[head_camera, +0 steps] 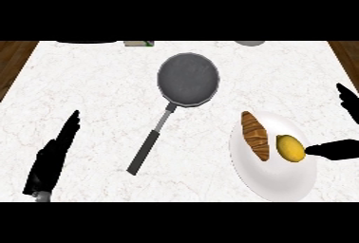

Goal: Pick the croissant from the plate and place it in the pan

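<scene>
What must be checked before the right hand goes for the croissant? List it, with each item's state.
1. Croissant lies on the plate: ok.
2. Pan holds nothing: ok.
3. Right hand open: ok.
4. Right hand lined up on the croissant: not ok; the lemon lies between them.
5. Left hand apart from the pan's handle: ok.
6. Right hand's thumb free of the lemon: cannot tell.
</scene>
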`<action>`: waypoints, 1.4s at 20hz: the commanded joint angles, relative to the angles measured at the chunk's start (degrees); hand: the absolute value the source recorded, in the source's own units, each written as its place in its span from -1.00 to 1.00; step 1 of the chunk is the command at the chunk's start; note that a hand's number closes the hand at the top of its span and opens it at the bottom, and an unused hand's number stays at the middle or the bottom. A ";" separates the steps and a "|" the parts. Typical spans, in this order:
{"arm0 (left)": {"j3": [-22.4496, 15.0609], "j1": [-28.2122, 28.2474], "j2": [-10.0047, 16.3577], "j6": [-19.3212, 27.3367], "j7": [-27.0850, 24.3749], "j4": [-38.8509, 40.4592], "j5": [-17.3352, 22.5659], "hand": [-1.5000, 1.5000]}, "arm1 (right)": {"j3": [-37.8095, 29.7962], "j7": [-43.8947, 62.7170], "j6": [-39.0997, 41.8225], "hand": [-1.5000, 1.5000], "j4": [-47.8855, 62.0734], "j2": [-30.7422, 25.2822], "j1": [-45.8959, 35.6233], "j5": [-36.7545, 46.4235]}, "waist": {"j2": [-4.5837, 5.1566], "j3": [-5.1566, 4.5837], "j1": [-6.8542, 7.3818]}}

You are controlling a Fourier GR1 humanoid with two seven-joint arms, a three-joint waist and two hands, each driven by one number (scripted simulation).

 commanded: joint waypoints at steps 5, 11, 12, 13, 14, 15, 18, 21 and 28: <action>-0.93 1.50 -1.57 0.63 1.11 -2.85 -2.37 0.00 | 5.55 17.05 12.60 -1.00 -8.32 -2.32 -9.16 -2.76 | -0.06 0.00 0.31; 2.32 0.58 -2.04 -2.31 0.79 -1.35 -2.34 0.00 | 4.85 24.70 17.36 -1.00 -2.58 2.70 -16.21 -1.58 | 0.08 0.06 0.18; 2.41 -0.61 -2.27 -2.93 1.23 -0.75 -1.46 0.00 | 7.72 25.59 16.78 -1.00 -0.18 4.73 -18.01 0.36 | 0.15 0.05 0.39; 3.28 1.49 -0.67 -3.19 1.37 -3.46 -1.50 0.00 | 7.49 28.49 18.71 -1.00 0.81 5.16 -22.27 -1.04 | 0.13 0.05 0.80; 1.76 2.22 -2.74 -1.90 -0.21 -2.84 -3.52 0.00 | 7.57 26.63 19.37 -1.00 3.07 6.27 -21.36 0.14 | 0.15 0.06 0.63; 1.50 1.86 -2.14 -1.80 0.97 -2.65 -4.24 0.00 | 9.07 30.42 20.36 -1.00 3.10 7.20 -24.33 -0.53 | 0.17 0.05 0.84; 2.91 3.25 -2.07 -3.64 -1.17 -2.03 -2.71 0.00 | 10.97 33.73 23.42 -1.00 3.26 7.29 -26.07 1.53 | 0.12 0.04 0.79; 3.89 1.56 -2.73 -3.93 -1.26 -0.11 -2.72 0.00 | 11.87 32.96 28.57 -1.00 5.23 6.71 -24.42 1.43 | 0.13 0.04 0.27; 3.21 2.75 -4.60 -3.47 2.11 -3.95 -4.73 0.00 | 12.05 39.07 31.85 -1.00 11.83 11.33 -30.98 2.34 | 0.10 0.07 0.64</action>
